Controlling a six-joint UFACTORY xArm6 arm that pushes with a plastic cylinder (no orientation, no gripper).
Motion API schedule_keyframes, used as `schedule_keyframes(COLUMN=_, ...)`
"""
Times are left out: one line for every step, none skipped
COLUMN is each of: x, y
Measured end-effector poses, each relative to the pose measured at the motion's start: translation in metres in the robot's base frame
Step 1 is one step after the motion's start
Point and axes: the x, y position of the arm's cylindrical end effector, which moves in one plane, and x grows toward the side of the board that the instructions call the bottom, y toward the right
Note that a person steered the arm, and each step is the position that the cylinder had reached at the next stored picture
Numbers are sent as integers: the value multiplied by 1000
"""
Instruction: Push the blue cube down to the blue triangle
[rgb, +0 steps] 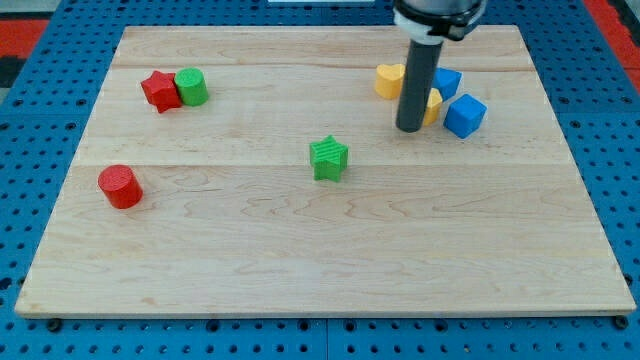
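Note:
Two blue blocks sit at the view's upper right. The upper blue block is partly hidden behind the rod and looks like a triangle. The lower blue block is angular; I cannot tell its shape for sure. They are close together, with the lower one slightly to the right. My tip rests on the board just left of the lower blue block and below the upper one. A yellow block lies between the rod and the blue blocks, mostly hidden by the rod.
A yellow heart lies just left of the rod. A green star is near the middle. A red star and a green cylinder touch at the upper left. A red cylinder sits at the left.

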Motion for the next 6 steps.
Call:
schedule_keyframes(x=21, y=11)
schedule_keyframes(x=22, y=83)
schedule_keyframes(x=9, y=113)
schedule_keyframes(x=4, y=90)
schedule_keyframes(x=-11, y=77)
schedule_keyframes(x=-13, y=79)
